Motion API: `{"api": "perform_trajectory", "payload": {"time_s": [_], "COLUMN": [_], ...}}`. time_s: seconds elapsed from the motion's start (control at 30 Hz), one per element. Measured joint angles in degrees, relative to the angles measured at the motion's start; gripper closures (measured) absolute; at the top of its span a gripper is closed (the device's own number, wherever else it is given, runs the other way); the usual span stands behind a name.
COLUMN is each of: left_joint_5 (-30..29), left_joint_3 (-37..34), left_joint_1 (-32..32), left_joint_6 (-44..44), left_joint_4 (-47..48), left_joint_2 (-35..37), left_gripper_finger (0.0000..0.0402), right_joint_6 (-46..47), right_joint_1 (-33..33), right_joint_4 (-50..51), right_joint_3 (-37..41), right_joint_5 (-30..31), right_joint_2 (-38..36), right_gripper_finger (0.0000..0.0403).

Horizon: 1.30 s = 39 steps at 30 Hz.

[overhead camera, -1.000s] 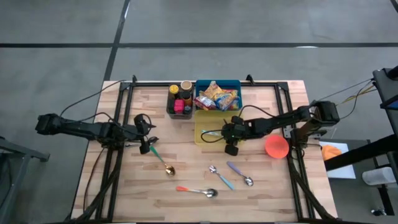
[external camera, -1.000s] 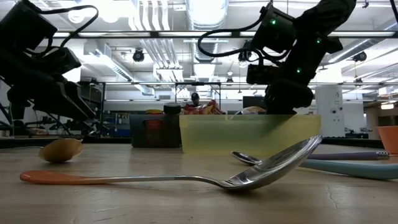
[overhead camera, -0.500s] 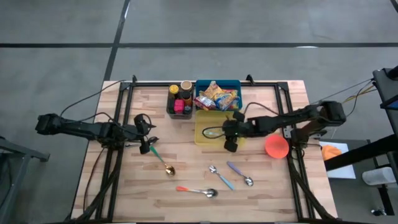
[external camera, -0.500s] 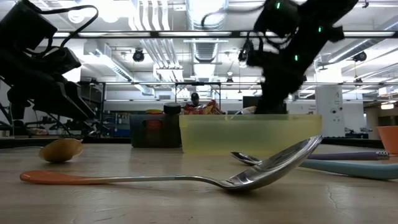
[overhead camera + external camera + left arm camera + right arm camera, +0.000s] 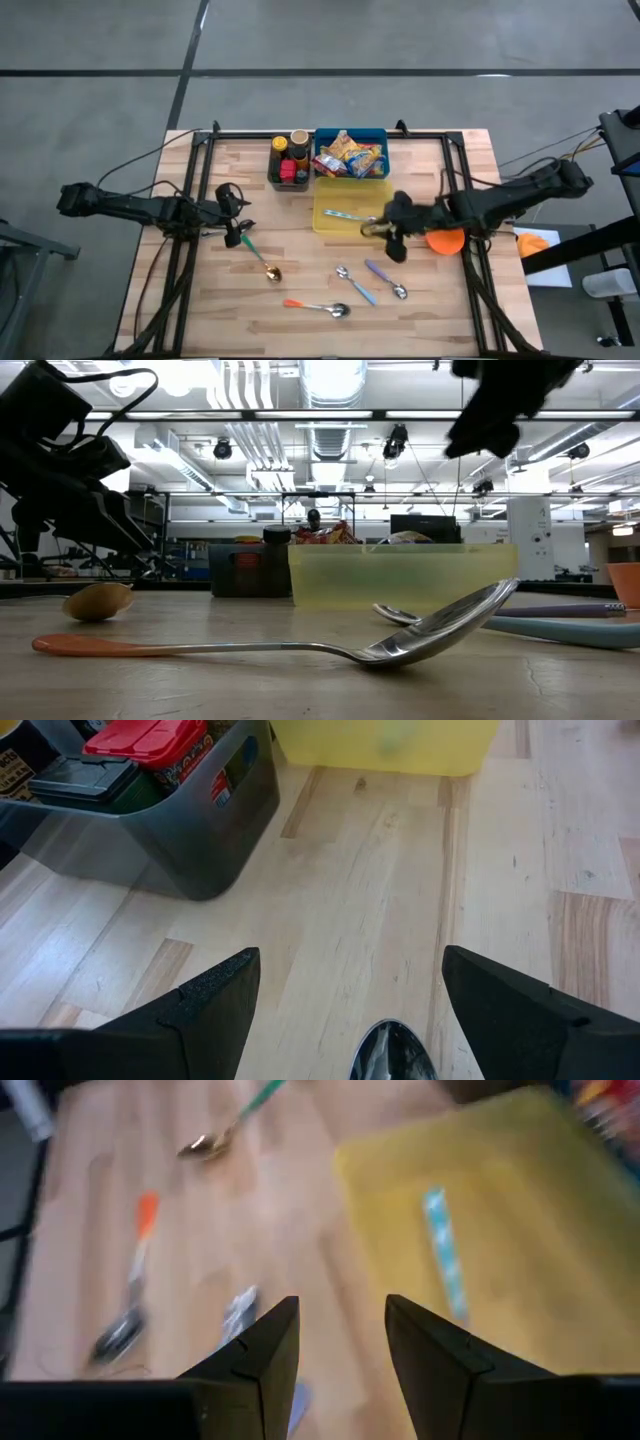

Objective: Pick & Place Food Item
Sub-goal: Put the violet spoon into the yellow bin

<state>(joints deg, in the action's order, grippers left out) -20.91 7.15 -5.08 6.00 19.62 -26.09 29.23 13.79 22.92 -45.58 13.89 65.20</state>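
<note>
Food packets [image 5: 349, 155] sit in the blue bin [image 5: 381, 135], labels unreadable, well apart from the empty, parted right gripper [image 5: 392, 238]; left gripper [image 5: 238, 229] open.

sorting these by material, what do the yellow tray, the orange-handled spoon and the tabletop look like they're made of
Yellow tray: probably translucent plastic, since light glows through its wall.
Orange-handled spoon: polished metal bowl with mirror-like reflections; the handle looks like matte plastic or rubber.
Tabletop: pale wood, with visible plank seams and grain.

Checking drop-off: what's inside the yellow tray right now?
One light-blue-handled utensil lies in the yellow tray. The right end effector hangs over the tray's right edge, covering that corner, and the utensil's head end is not clear.
</note>
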Motion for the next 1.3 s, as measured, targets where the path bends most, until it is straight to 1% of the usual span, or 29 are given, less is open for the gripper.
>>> {"api": "perform_trajectory", "payload": {"time_s": [0.1, 0.27, 0.47, 0.77, 1.0, 1.13, 1.3], "left_joint_5": [-0.01, -0.01, 0.00, 0.01, -0.01, -0.01, 0.00], "left_joint_3": [0.00, -0.01, 0.00, -0.01, 0.01, 0.00, -0.01], "left_joint_1": [0.00, 0.00, -0.01, -0.02, 0.00, 0.00, 0.00], "left_joint_6": [0.00, 0.00, 0.00, 0.00, 0.00, 0.00, 0.00], "left_joint_4": [0.00, 0.00, 0.00, 0.00, 0.00, 0.00, 0.00], "left_joint_2": [0.00, 0.00, 0.00, 0.00, 0.00, 0.00, 0.00], "left_gripper_finger": [0.0085, 0.0085, 0.0085, 0.0085, 0.0085, 0.0085, 0.0085], "right_joint_6": [5.69, 18.75, 27.99, 38.87, 44.44, 45.17, 45.19], "right_joint_1": [4.94, 11.87, 17.13, 19.37, 19.61, 19.75, 20.68], "right_joint_4": [3.98, 9.44, 12.26, 12.99, 12.79, 11.47, 10.05], "right_joint_3": [-0.01, -0.17, -0.15, -0.15, -0.15, -0.15, -0.83], "right_joint_5": [0.00, 0.03, 0.21, 0.63, -5.55, -7.95, -8.42], "right_joint_2": [-0.45, 1.21, 4.06, 9.52, 15.42, 18.37, 20.86], "right_gripper_finger": [0.0254, 0.0255, 0.0255, 0.0255, 0.0255, 0.0255, 0.0255]}}
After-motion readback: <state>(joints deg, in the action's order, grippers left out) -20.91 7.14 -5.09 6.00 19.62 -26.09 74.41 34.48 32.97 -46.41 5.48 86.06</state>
